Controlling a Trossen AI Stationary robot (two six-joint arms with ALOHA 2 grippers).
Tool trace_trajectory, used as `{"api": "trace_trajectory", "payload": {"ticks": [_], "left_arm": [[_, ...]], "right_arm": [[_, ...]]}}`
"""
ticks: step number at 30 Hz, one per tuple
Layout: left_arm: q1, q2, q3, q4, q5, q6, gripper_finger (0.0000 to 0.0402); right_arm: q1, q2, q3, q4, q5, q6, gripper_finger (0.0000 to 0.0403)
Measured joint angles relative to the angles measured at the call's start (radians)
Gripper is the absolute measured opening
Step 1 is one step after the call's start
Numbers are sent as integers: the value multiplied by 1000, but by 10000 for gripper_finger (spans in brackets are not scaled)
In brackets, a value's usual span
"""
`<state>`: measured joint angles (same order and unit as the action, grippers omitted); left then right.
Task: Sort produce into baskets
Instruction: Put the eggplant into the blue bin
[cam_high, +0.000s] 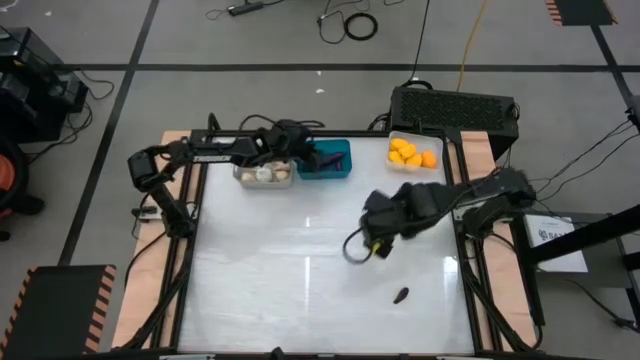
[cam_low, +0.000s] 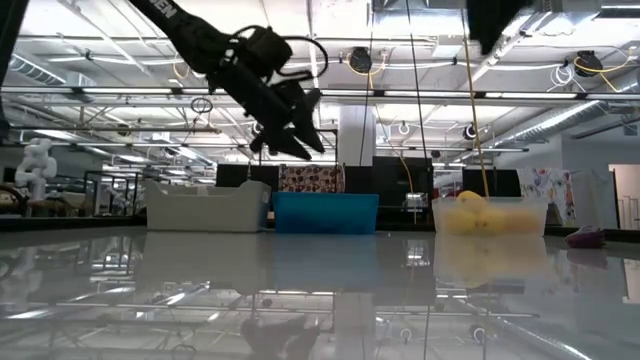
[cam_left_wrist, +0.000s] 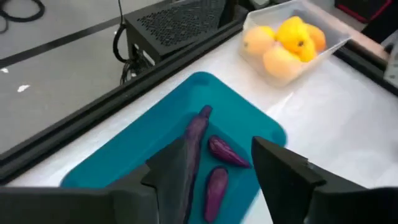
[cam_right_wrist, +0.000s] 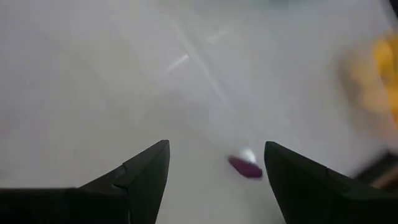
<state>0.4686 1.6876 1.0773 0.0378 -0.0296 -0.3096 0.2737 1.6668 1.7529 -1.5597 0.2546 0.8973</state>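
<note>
One small dark purple elongated toy vegetable (cam_high: 401, 295) lies alone on the glossy white worktop (cam_high: 280, 280), toward its near right corner, well apart from the baskets lined along the far edge. The right pincer (cam_high: 357, 248), fingers spread and holding nothing, hovers over mid-worktop with the piece ahead of it between its fingertips (cam_right_wrist: 245, 167). To take it cleanly, the pincer should likely straddle the piece across its narrow width and come low before closing, since a rounded shape can squirt sideways. Its fitting home appears to be the teal blue rectangular tub (cam_high: 325, 160), where three purple vegetables (cam_left_wrist: 208, 158) already lie. The left pincer (cam_left_wrist: 214, 165), released and empty, hangs above that tub. The light grey tub (cam_high: 264, 175) holds pale bulbs; the clear tub (cam_high: 415, 152) holds yellow-orange fruits.
</note>
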Motion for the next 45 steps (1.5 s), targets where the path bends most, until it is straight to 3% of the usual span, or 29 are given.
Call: {"api": "trace_trajectory", "payload": {"ticks": [6, 9, 12, 18, 25, 32, 40, 45], "left_arm": [[6, -167, 10, -138, 109, -1, 189], [-18, -256, 11, -196, 162, -25, 189], [-70, -321, 11, -258, 158, -25, 190], [-202, -383, 11, -355, 61, -24, 190], [-318, -372, 8, -433, -124, -26, 190], [-390, -371, -52, -436, -171, -82, 190], [-456, -370, -131, -412, -192, -162, 190], [-496, -370, -147, -411, -192, -183, 190]], "right_arm": [[-60, -249, -396, 125, -51, 343, 253], [-50, -331, -554, 263, -54, 424, 254], [-42, -372, -681, 358, -53, 519, 254], [-48, -356, -875, 403, -110, 872, 254], [-52, -355, -984, 554, -112, 871, 254], [-54, -355, -1051, 567, -94, 978, 254], [-54, -355, -1153, 720, -96, 1013, 252], [-54, -355, -1173, 734, -92, 1033, 221]]}}
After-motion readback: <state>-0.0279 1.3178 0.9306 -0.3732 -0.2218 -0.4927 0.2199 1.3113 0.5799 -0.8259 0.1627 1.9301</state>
